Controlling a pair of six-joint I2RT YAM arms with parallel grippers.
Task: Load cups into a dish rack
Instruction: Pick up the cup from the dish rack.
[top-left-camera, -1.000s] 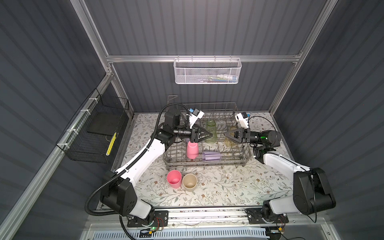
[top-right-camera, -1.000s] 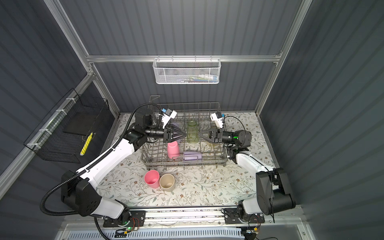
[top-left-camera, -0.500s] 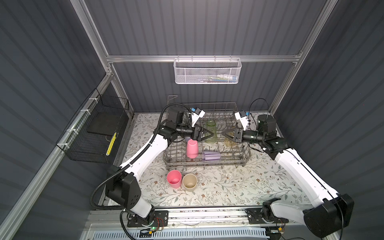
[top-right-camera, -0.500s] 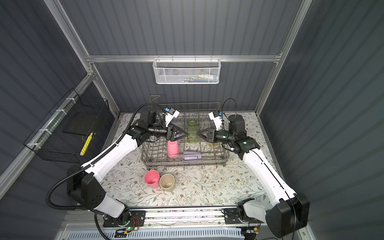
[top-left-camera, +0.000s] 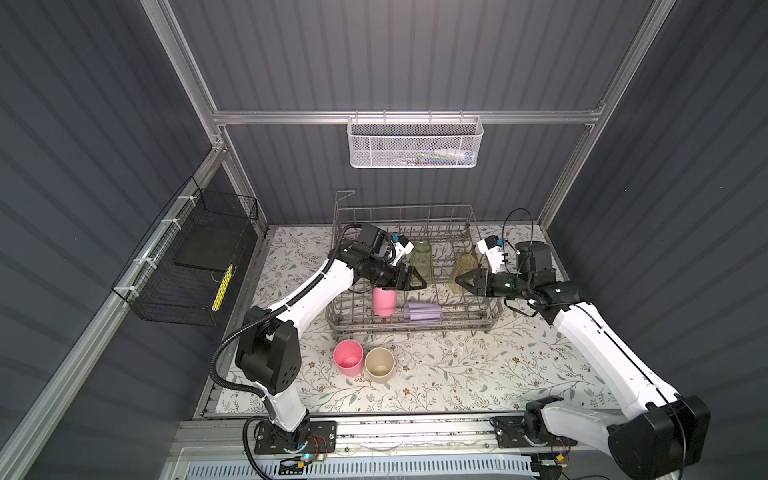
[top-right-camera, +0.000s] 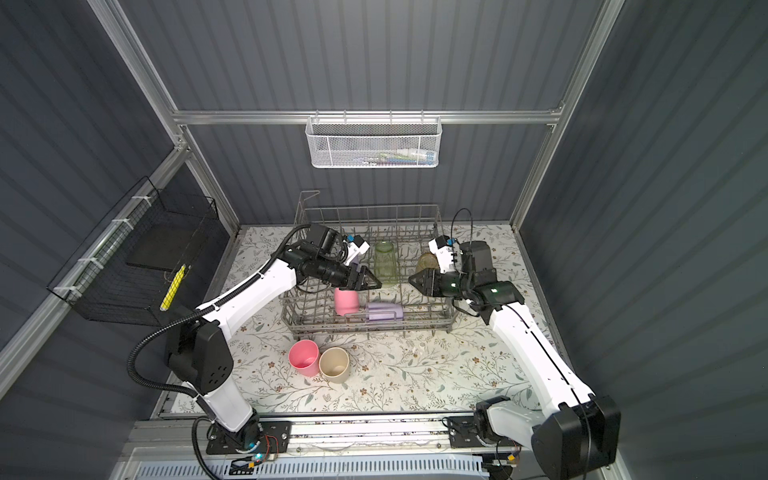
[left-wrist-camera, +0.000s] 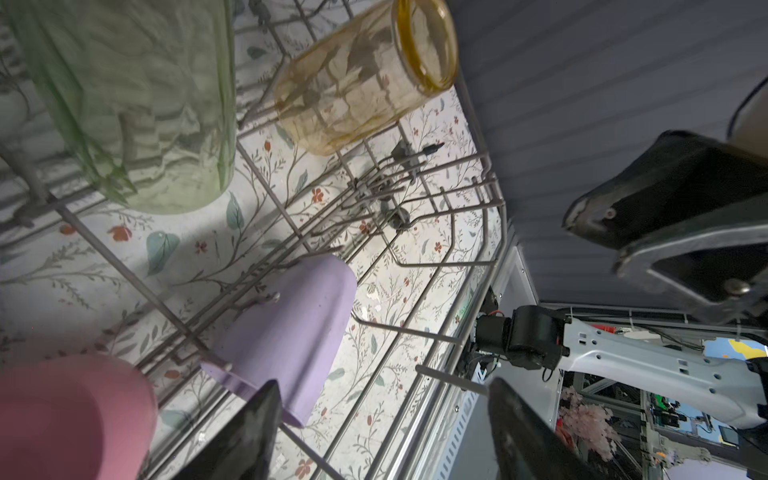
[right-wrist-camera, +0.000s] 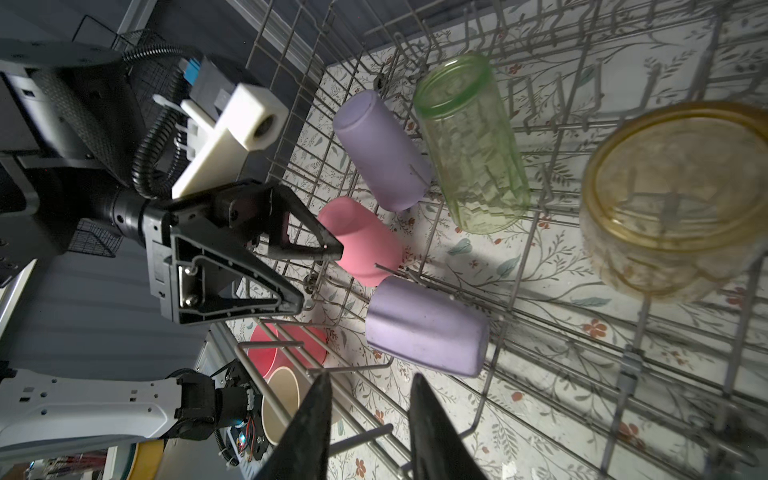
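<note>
The grey wire dish rack stands at the back of the table. In it are an upturned pink cup, a lilac cup on its side, a green glass and an amber glass. The right wrist view shows another lilac cup lying behind the pink one. A pink cup and a beige cup stand upright in front of the rack. My left gripper hangs open and empty above the pink cup. My right gripper faces it beside the amber glass, jaws apart with nothing between them.
A white mesh basket hangs on the back wall. A black wire basket hangs on the left wall. The rack's low wire sides stand below both grippers. The floral table stretches out in front of the rack.
My left jaws have spread wide above the pink cup. My right jaws have parted a little, and the right arm has unfolded with its elbow lifted.
</note>
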